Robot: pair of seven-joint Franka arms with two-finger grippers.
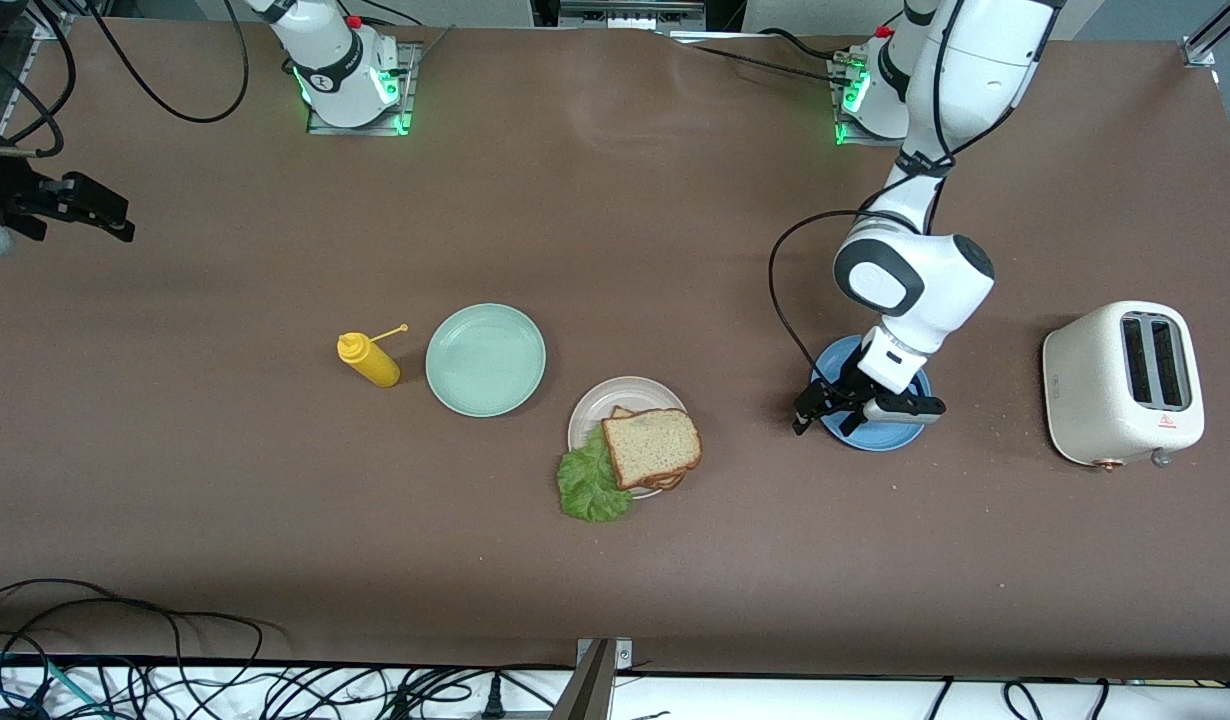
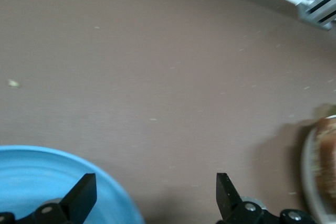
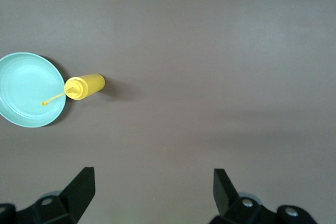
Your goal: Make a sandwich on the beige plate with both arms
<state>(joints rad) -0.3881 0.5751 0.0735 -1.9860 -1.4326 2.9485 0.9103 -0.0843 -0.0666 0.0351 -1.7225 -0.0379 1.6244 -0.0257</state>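
Observation:
The sandwich [image 1: 652, 446], two tan bread slices with green lettuce [image 1: 587, 485] sticking out, lies on the beige plate [image 1: 597, 405] near the middle of the table. My left gripper [image 1: 823, 420] is open and empty, low over the edge of a blue plate [image 1: 880, 437] toward the left arm's end. In the left wrist view my left gripper [image 2: 155, 190] straddles the blue plate's rim [image 2: 37, 177], and the beige plate's edge [image 2: 308, 177] with bread [image 2: 326, 150] shows at the side. My right gripper [image 1: 110, 218] is open and empty, up at the right arm's end of the table; it also shows in its wrist view [image 3: 152, 187].
A mint-green plate [image 1: 485, 360] and a yellow mustard bottle [image 1: 368, 360] stand beside the beige plate, toward the right arm's end; both also show in the right wrist view, the plate [image 3: 23, 90] and the bottle [image 3: 86, 86]. A white toaster [image 1: 1123, 385] stands at the left arm's end.

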